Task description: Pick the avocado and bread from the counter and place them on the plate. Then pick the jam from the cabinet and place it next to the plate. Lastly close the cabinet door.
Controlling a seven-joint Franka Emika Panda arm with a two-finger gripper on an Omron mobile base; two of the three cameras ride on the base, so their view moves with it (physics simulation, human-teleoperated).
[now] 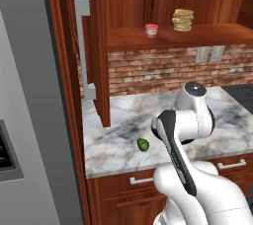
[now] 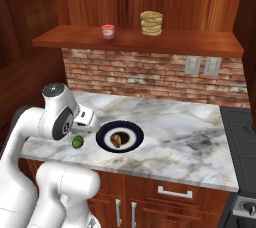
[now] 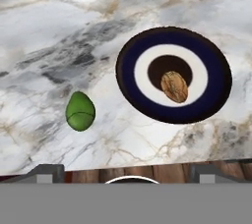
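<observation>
One item of the two for the plate was already in place, so the step in hand looked like the avocado pick. Nearest the camera on the hand, the tool (image 3: 126,171) stood spread wide with nothing between its tips, well above the surface (image 3: 59,36) and looking down on it.

Just beyond the front edge of the surface lay the avocado (image 3: 80,111), a small glossy green oval resting on its side on the bare marble, apart from the plate (image 3: 129,78) and to its left in the hand view. In the right base view the avocado (image 2: 77,142) sat close under the arm's wrist, beside the plate (image 2: 102,139). The next move, as I judged it, called for bringing the spread tool down over the fruit, centred across its narrow width, and pinching gently; its smooth rounded skin could let it roll or slip out if the tips closed off-centre.

Farther in, the bread (image 3: 174,86), a small brown speckled lump, lay at the plate's dark centre, inside the white ring and navy rim.

Farthest back, above the brick wall, the jam (image 2: 108,31), a small pinkish-red jar with a pale top, stood upright on the cabinet shelf (image 2: 200,42), well apart from a stack of tan discs (image 2: 151,23). The cabinet door (image 1: 96,46) hung open at the left, its long silver handle (image 1: 83,46) facing out.
</observation>
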